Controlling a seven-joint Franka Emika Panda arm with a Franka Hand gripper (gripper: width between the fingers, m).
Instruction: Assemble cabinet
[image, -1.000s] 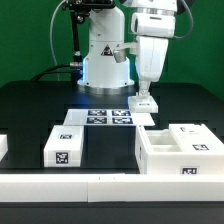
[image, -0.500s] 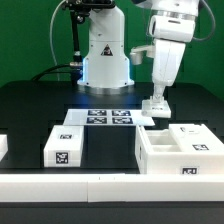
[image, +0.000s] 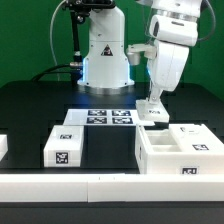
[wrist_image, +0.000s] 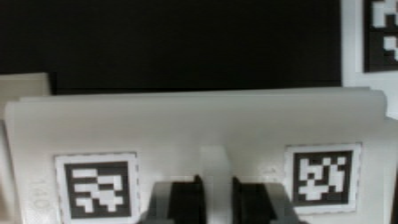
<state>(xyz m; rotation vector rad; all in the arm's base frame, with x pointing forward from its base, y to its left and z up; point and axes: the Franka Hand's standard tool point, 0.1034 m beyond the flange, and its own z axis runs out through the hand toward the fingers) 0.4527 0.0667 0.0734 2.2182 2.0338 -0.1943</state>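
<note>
My gripper (image: 152, 104) hangs over the table beyond the cabinet box (image: 178, 152), a large white open box with a tag on its front, at the exterior view's front right. The gripper is shut on a flat white cabinet panel (image: 149, 110), held a little above the table. In the wrist view the panel (wrist_image: 205, 125) fills the lower part of the frame with two black-and-white tags on its face, and my gripper (wrist_image: 215, 198) pinches the raised rib on it between two dark fingers (wrist_image: 180, 200).
The marker board (image: 105, 117) lies flat in front of the robot base (image: 105, 60). A smaller white block with two tags (image: 65, 146) stands front left. A long white border rail (image: 60, 186) runs along the front edge. Another white piece (image: 3, 148) shows at the far left.
The gripper carried the panel toward the exterior view's right, then came back slightly left and a little lower. The box and the block have not moved.
</note>
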